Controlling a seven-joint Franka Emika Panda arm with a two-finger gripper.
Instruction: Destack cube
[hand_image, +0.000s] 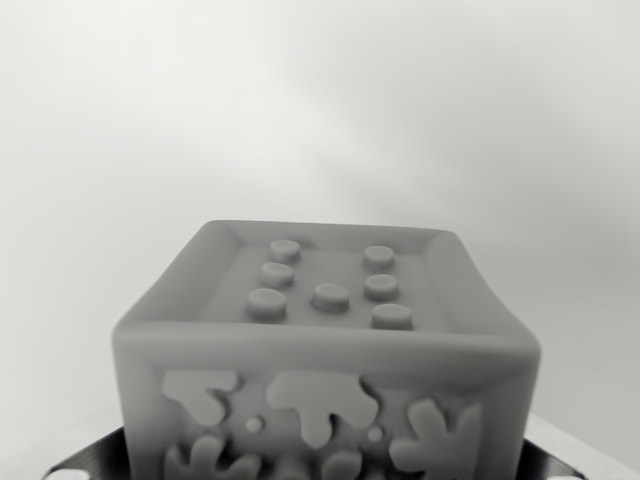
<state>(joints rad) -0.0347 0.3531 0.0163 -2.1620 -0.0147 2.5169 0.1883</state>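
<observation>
Fingers (330, 468) flanking studded cube (325, 350), no writing

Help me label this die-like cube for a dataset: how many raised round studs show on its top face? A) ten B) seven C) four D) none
B: the cube shows seven raised studs on its recessed top face, in a left column of three, a right column of three and one at the center.
</observation>
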